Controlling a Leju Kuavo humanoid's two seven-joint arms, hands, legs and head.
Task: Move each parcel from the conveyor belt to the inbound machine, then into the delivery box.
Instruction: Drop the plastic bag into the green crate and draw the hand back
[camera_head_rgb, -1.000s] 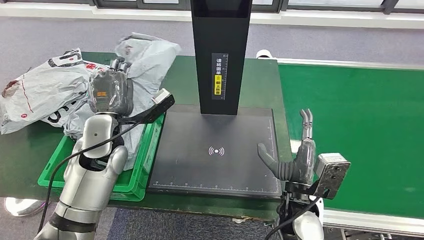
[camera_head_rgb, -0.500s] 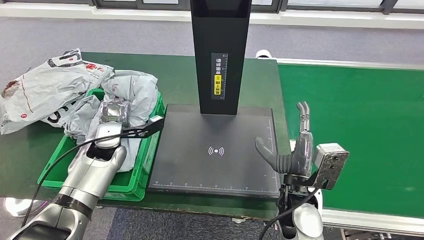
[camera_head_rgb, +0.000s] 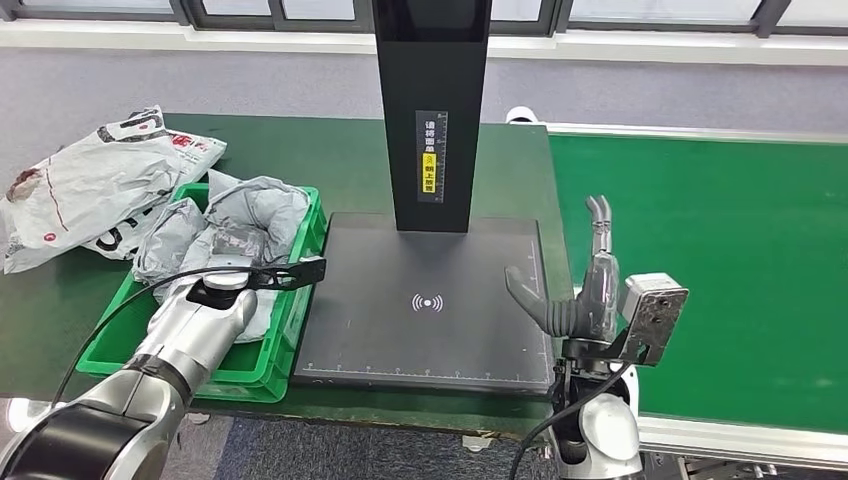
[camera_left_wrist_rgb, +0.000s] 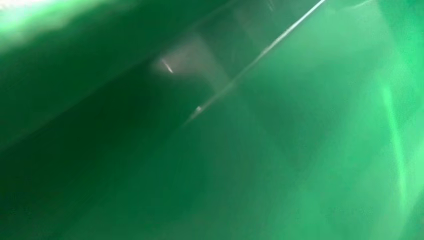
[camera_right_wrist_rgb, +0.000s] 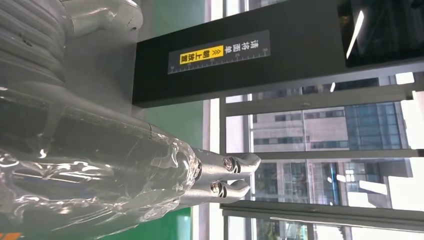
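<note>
Conveyor belt (camera_head_rgb: 720, 270), right of the inbound machine (camera_head_rgb: 428, 300): no parcel seen on the visible stretch. Machine's scan plate bare. Delivery box (camera_head_rgb: 290, 320), left of the machine: grey parcels (camera_head_rgb: 250, 215) lie inside; more bags (camera_head_rgb: 90, 180) on the worktop (camera_head_rgb: 350, 150) beyond it. Left hand (camera_head_rgb: 232, 258) sits low in the box among parcels; grip cannot be told. Right hand (camera_head_rgb: 585, 290), beside the machine's right edge, fingers apart, empty. Judgement: deposit about finished.

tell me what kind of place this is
Probably a parcel sorting station: a green conveyor belt, a black scanning machine with a marked plate, and a green crate holding grey parcels.
</note>
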